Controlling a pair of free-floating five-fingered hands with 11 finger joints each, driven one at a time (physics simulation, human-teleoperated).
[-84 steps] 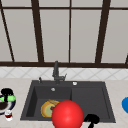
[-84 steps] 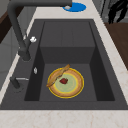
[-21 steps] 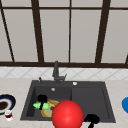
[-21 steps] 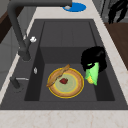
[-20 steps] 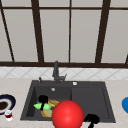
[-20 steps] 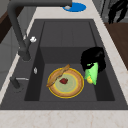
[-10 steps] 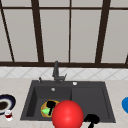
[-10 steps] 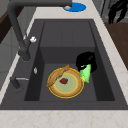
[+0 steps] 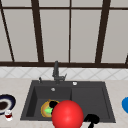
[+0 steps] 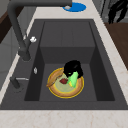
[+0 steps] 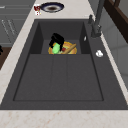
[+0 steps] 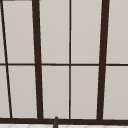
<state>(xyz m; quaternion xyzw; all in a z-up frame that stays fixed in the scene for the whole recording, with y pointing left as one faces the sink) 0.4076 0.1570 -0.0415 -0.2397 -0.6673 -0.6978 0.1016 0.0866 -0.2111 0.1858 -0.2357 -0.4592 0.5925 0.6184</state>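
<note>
Behind dark sink [image 9: 30,100], pale tiled wall, large window [image 12: 70,62].

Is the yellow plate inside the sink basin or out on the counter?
Inside: the yellow plate lies flat on the basin floor of the sink, with the left hand holding a green sponge over it.

Green sponge [image 10: 73,79], yellow plate [image 10: 65,92]

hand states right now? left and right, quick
Left hand: closed on the green sponge, over the yellow plate in the sink.
Right hand: at the sink's front edge, fingers cannot be told.
</note>
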